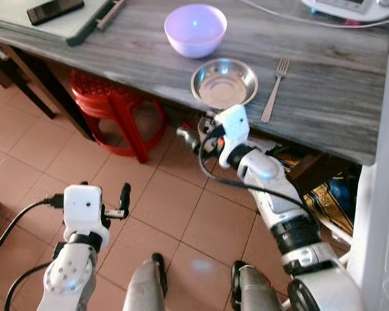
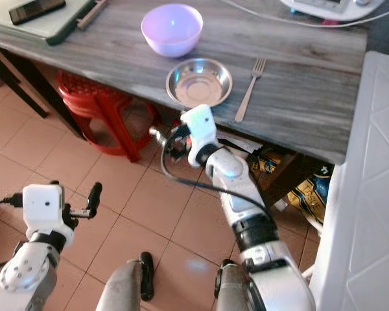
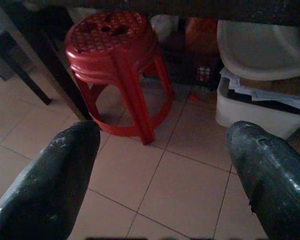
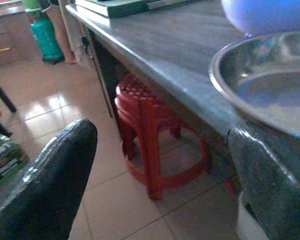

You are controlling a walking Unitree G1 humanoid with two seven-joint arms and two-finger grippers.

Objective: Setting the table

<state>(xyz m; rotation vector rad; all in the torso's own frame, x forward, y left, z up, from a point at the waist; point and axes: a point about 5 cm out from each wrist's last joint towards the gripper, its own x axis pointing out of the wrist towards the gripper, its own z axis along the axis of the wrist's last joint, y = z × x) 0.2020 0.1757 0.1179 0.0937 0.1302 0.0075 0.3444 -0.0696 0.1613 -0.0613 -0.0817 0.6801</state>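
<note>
Left eye view puts the shallow round stainless-steel dish (image 1: 224, 82) at the near edge of the grey wood-grain table (image 1: 324, 84), slightly overhanging it. At its 11 o'clock, just beside it, stands the round lilac plastic bowl (image 1: 195, 29). At its 3 o'clock lies the silver metal fork (image 1: 275, 88), tines toward the far side. Directly at the dish's 6 o'clock, just below the table edge, hangs the right gripper (image 4: 160, 175), black fingers spread wide apart. Under the table at 9 o'clock stands a red plastic stool (image 1: 113, 110). Low at 7 o'clock, the left gripper (image 3: 162, 170) hovers over terracotta floor tiles (image 1: 175, 201), fingers likewise parted.
</note>
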